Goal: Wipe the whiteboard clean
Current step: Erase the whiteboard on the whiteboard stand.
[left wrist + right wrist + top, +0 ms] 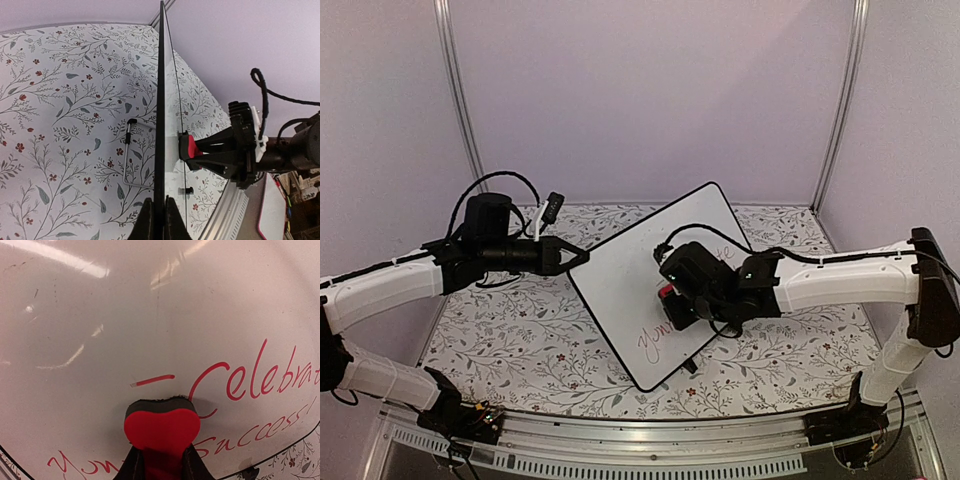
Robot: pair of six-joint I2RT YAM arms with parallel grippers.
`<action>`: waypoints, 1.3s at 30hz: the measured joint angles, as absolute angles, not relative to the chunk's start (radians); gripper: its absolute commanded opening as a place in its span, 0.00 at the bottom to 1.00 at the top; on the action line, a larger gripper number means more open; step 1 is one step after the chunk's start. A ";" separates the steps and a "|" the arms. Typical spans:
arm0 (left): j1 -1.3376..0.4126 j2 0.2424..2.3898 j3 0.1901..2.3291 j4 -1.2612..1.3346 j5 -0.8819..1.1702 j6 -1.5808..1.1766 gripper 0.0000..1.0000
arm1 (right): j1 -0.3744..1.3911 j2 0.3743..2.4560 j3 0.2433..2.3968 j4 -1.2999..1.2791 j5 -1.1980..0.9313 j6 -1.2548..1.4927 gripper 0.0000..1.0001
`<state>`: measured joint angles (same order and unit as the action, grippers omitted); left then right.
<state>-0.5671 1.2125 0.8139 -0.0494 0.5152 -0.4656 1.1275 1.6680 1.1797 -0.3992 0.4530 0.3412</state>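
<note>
Whiteboard (pixel 620 285): likely stiff, light, slick, tips easily. Left tool (pixel 581 257) pinches rim at 9 o'clock; right tool (pixel 161 463) clamps eraser (pixel 161 426) against face.

Obstacle: whiteboard (pixel 630 280) standing mid-tabletop (pixel 500 345), wire stand (pixel 127 155) jutting behind. Free: open tabletop either side. Bounds: walls (pixel 650 100) behind, sides.

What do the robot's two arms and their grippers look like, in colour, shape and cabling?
The left arm and right arm have smooth white tubular links with black joints. Each ends in a boxy black wrist housing and a black gripper with tapering fingers: the left gripper, the right gripper. A thin black cable loops above the left wrist; another runs along the right forearm.
</note>
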 measured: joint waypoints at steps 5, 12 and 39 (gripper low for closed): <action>-0.567 1.213 0.814 -0.050 0.514 -0.466 0.00 | 1.120 1.680 1.208 -0.407 0.459 0.327 0.20; -0.567 1.213 0.814 -0.051 0.512 -0.466 0.00 | 1.114 1.704 1.266 -0.419 0.463 0.302 0.20; -0.567 1.213 0.814 -0.051 0.512 -0.466 0.00 | 1.105 1.661 1.158 -0.341 0.466 0.329 0.20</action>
<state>-0.5671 1.2125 0.8139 -0.0513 0.5121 -0.4656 1.1053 1.6611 1.1576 -0.3408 0.4656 0.3294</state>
